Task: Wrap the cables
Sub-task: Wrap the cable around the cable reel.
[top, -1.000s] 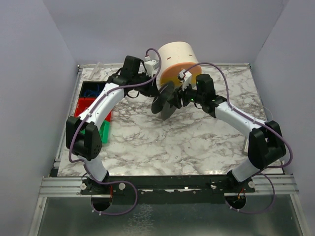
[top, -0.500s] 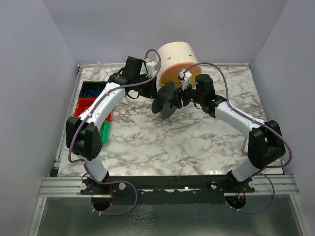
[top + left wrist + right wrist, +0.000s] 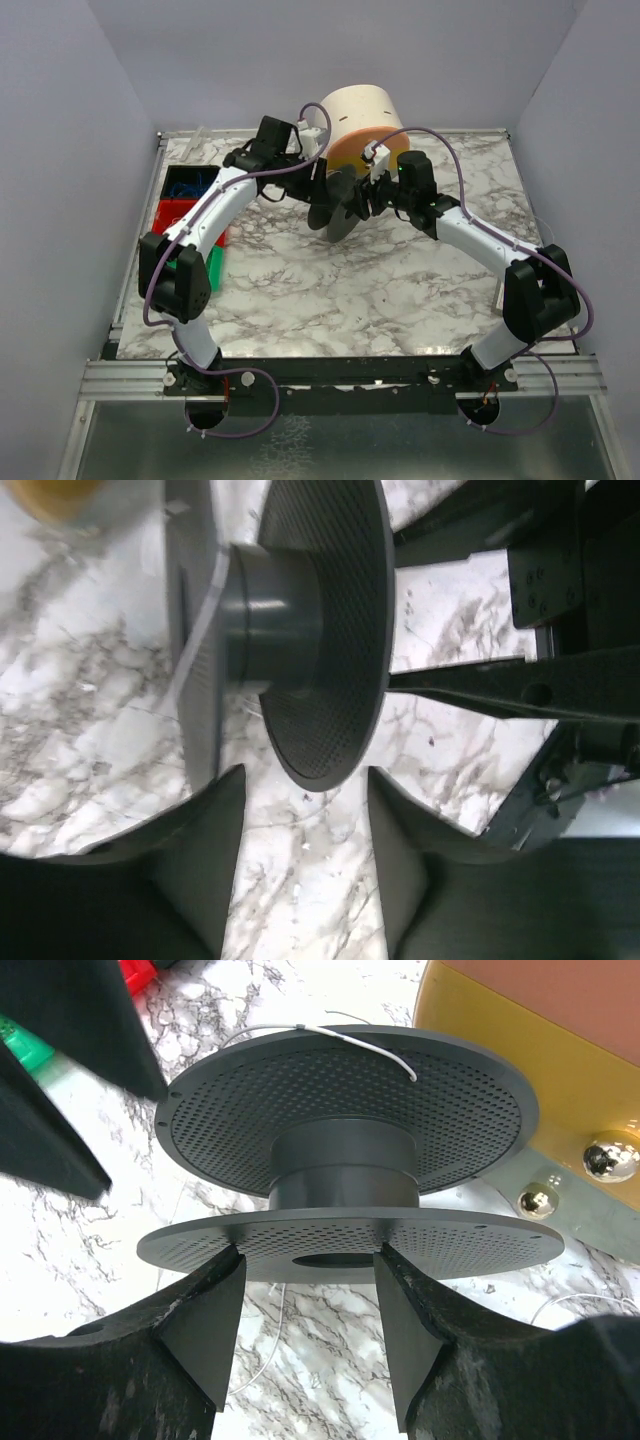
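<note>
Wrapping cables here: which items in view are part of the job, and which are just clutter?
In play: cable, thin white strand across a flange; dark grey spool; left claw, open; right claw, at the spool.
Lying about: peach drum behind the spool; red bin, black bin, green bin, left side.

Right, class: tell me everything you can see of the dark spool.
The spool is dark grey, plastic-looking: two round perforated flanges joined by a smooth, bare hub. It is tipped on edge over the marble table, before a peach cylinder. The right end effector grips its near flange; a thin white cable crosses the far one. The left end effector stands open beside its rim.
</note>
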